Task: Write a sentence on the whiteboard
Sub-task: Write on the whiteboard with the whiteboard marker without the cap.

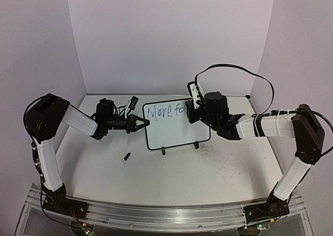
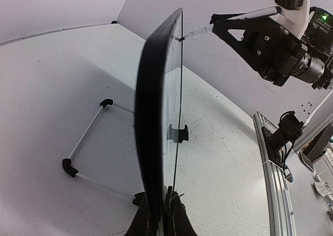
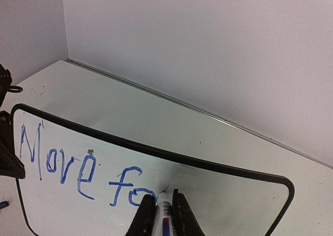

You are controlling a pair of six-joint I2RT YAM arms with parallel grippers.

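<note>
Aluminium rail (image 1: 156, 215): runs along the near edge of the table (image 1: 218, 179); both of my arm bases are bolted to it, left and right.
Table top: white and scuffed, with most of the grey scratches on my right side, in front of the whiteboard (image 1: 177, 132).
Small dark piece (image 1: 126, 156): lies alone on the table, near the board's lower left corner but apart from it. It is too small for me to tell what it is.
Black feet (image 1: 163, 151): two, under the board's bottom edge, both resting on the table.
Whiteboard: stands upright on the far half of the table, between my two arms, with its written face toward my bases. It has a thin black frame and rounded corners.
My left end effector (image 2: 160, 218): clamped on the board's left edge, partway up, with one finger on each face and no gap showing.
My right end effector (image 3: 162, 218): pinched around the marker (image 3: 164, 207), the narrow space between my fingers filled by its barrel, in front of the board's upper right part.
Marker tip: touches the board face just right of the last letter.
Blue sentence (image 3: 78, 168): one handwritten line along the top of the board, reading "Move fo".
Its wire stand (image 2: 88, 137): behind the board, lying on the table, with black corner pieces.
Pale walls (image 1: 171, 38): close off the back and both sides.
</note>
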